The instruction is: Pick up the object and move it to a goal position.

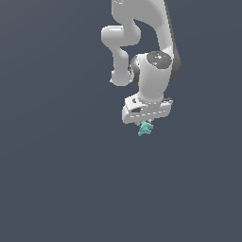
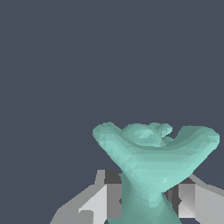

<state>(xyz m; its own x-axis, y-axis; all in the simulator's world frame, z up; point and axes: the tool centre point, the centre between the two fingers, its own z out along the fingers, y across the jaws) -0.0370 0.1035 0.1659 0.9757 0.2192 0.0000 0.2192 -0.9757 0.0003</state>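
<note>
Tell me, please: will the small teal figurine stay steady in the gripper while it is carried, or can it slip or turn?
The figurine looks rigid, so it probably will not bend. The fingers pinch only its narrow lower stem, so it might pivot. Its knobbly, spreading lobes suggest uneven contact, perhaps some slipping.

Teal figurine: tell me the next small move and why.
Probably keep the grip closed and carry it toward the goal. In the wrist view the fingers sit on both sides of the teal figurine; in the exterior view it hangs just under the gripper. No goal marker shows, so direction is unclear.
</note>
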